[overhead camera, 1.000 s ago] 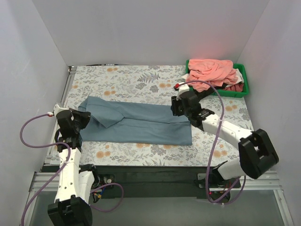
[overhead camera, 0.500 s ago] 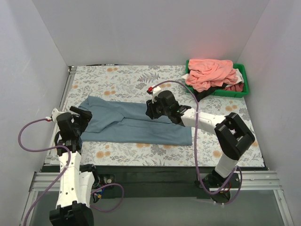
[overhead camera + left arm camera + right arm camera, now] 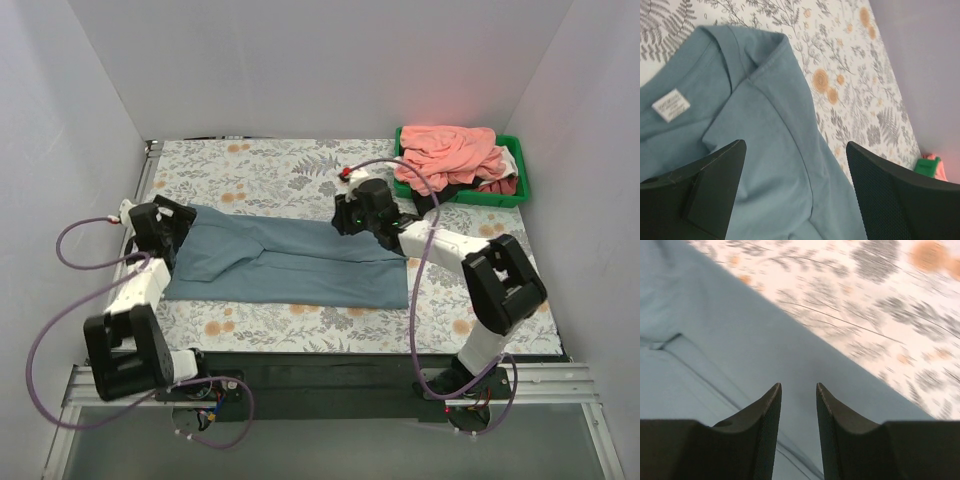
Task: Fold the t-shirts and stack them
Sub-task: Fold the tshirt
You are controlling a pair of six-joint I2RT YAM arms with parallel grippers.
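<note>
A dusty grey-blue t-shirt (image 3: pixel 300 265) lies folded into a long strip across the floral table cover (image 3: pixel 260 170), collar end at the left. My left gripper (image 3: pixel 172 232) hovers over that collar end. In the left wrist view its jaws (image 3: pixel 796 145) stand wide open above the shirt's shoulder (image 3: pixel 765 130), with the white neck label (image 3: pixel 671 105) to one side. My right gripper (image 3: pixel 345 215) is low over the shirt's far edge, near the middle. Its fingers (image 3: pixel 798 386) are slightly apart with only flat cloth (image 3: pixel 730 340) below them. More t-shirts, salmon-pink (image 3: pixel 450 150), are heaped at the far right.
A green bin (image 3: pixel 523 185) at the far right corner holds the salmon-pink heap with white, dark red and black cloth under it. White walls close in the table on the left, back and right. Purple cables loop off both arms.
My left gripper has opened, let go of the shirt's left end, and swung toward the far side. My right gripper slid left along the shirt, then back a little toward its far edge.
</note>
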